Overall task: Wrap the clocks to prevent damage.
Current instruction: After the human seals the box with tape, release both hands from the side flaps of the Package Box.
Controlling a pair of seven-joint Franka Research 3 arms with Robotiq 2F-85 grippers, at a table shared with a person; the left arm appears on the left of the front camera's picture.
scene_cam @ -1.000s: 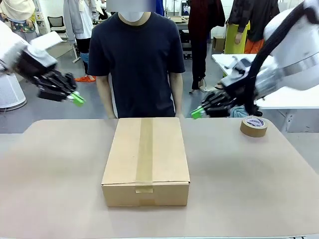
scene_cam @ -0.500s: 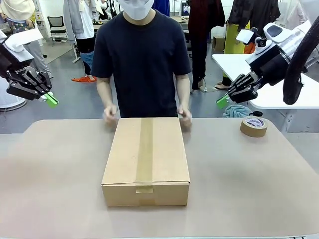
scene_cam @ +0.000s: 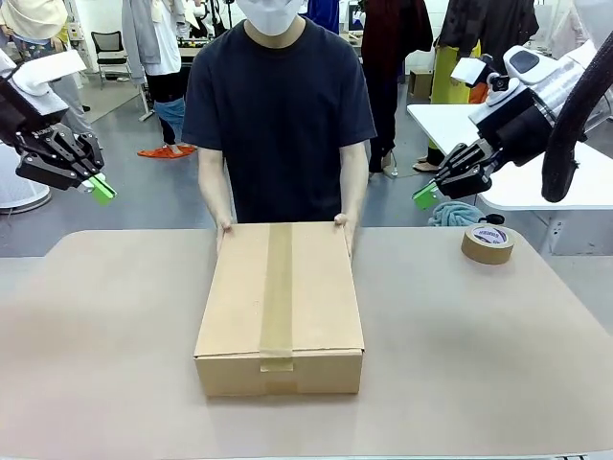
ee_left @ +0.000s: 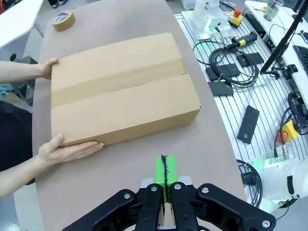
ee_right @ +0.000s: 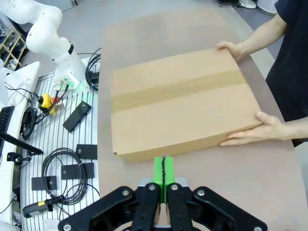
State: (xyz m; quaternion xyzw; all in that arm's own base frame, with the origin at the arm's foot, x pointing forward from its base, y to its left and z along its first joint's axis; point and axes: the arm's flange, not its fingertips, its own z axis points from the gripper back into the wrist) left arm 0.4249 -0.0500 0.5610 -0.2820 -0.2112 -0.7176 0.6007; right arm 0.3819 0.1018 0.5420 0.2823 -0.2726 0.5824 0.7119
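Taped cardboard box (scene_cam: 280, 305) mid-table, person's hands (scene_cam: 223, 227) on its far corners, left gripper (scene_cam: 102, 189) raised well off to box's left, pads pressed together, holding nothing, right gripper (scene_cam: 424, 196) likewise up at right, empty, tape roll (scene_cam: 487, 243) on table nr it.

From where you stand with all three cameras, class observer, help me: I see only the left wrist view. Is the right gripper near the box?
Observer: No. The right gripper hangs shut in the air above the table, off to the side of the cardboard box.
Operator: Where is the left gripper relative to the table?
Observer: The left gripper is raised beyond the table's far left corner, shut too.
Operator: Is the box sealed at my end?
Observer: Yes, the tape strip folds down over the near face.
Operator: Who holds the box?
Observer: A person at the far side, hands on its far corners.
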